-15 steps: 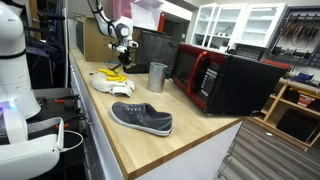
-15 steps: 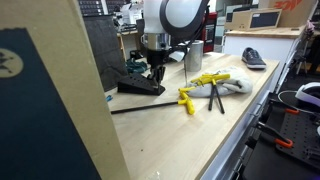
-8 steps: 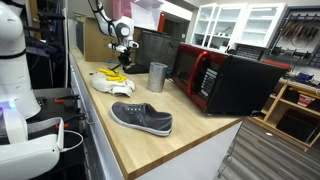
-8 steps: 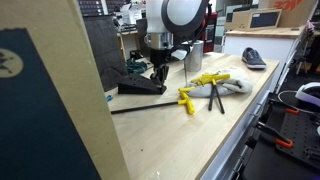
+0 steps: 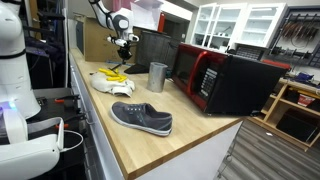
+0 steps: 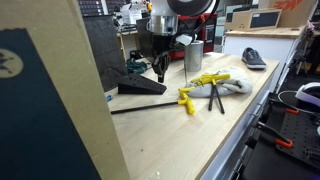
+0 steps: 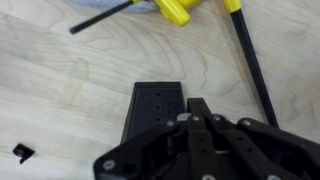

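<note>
Hanging over the wooden bench [image 6: 200,130], the gripper [image 6: 158,70] shows its fingers pressed together, clear of the surface. The black block [image 6: 141,86] lies just below and left of the fingertips in an exterior view. In the wrist view it fills the centre of the frame, just left of the fingertips. A yellow tool [image 6: 205,82] lies to the right and a black rod [image 6: 135,107] lower down

The black block [image 7: 158,112] is a flat, rectangular piece with small holes in its top face. It lies flat on the light wooden counter [image 7: 60,90]. In an exterior view the black block [image 6: 140,86] looks like a low wedge.
</note>
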`<action>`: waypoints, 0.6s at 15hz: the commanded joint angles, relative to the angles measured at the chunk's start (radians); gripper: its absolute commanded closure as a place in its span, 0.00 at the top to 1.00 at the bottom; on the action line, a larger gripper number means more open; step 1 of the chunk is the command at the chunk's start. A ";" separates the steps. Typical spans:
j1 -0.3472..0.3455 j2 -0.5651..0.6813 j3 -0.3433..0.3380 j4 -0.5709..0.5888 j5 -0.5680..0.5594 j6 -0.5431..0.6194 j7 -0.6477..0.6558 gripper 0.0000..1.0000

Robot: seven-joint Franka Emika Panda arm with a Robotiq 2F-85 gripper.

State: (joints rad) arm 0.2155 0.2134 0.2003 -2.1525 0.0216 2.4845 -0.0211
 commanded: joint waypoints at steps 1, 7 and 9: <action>-0.030 -0.096 0.028 -0.051 0.075 -0.087 -0.141 0.32; -0.052 -0.168 0.014 -0.067 0.129 -0.282 -0.415 0.76; -0.056 -0.175 0.005 -0.069 0.098 -0.330 -0.486 0.91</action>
State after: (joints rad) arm 0.1705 0.0837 0.2120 -2.1957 0.1387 2.2195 -0.4081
